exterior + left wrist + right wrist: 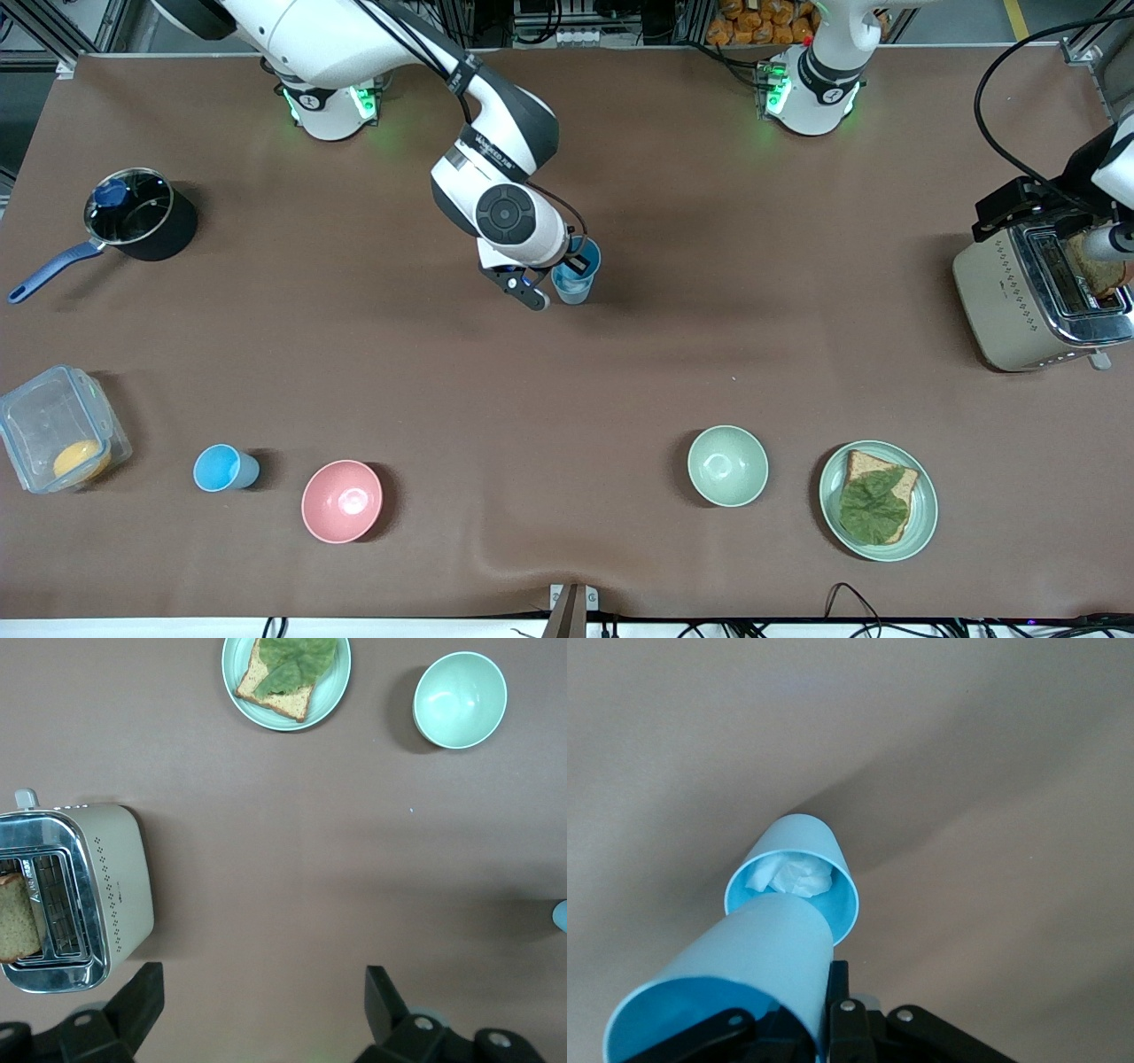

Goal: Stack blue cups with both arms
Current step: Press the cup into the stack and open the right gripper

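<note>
My right gripper is over the middle of the table, shut on the rim wall of a sky-blue cup. In the right wrist view this held cup is tilted in my right gripper, its base in the mouth of a second blue cup, which holds something white and crumpled. That lower cup stands on the table. Another sky-blue cup sits near the front edge, beside the pink bowl. My left gripper is open and empty, high over the table beside the toaster.
A toaster with a bread slice stands at the left arm's end. A pale green bowl, a plate with bread and lettuce, a pink bowl and a plastic box line the front. A saucepan stands at the right arm's end.
</note>
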